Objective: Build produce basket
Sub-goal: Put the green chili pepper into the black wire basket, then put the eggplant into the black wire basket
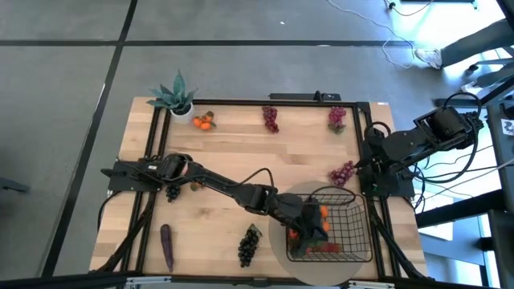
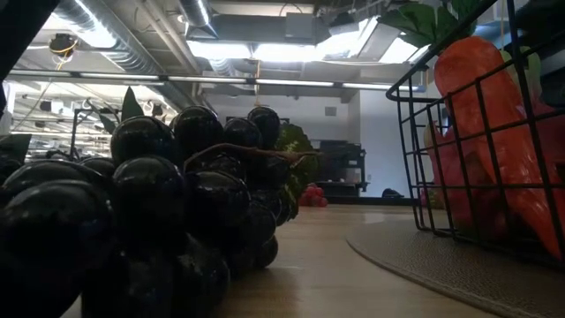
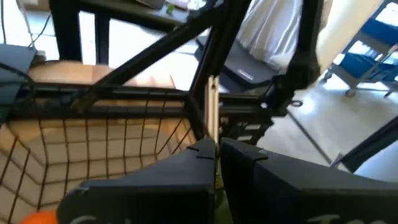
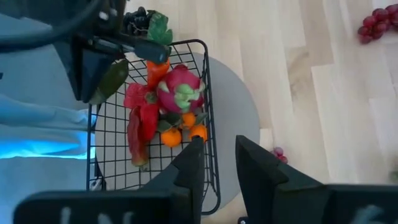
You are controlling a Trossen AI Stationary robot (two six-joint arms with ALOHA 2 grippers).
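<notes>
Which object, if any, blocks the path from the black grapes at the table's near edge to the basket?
Nothing visible on the bare wood between the black grapes and the basket, but the left pincer hangs over the basket's near side.

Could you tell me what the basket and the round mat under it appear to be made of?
The basket: thin black-coated metal wire, judging by its rigid open grid. The round mat: probably woven fabric or fibre, matte beige-grey, with a fine textured weave in the low view.

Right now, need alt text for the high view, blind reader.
Overhead, the left arm reaches across the wooden table, its gripper shut over the black wire basket on a round mat, carrot and red produce inside. Grape bunches, tangerines and an eggplant lie scattered; the right arm waits at the table's right edge.
</notes>
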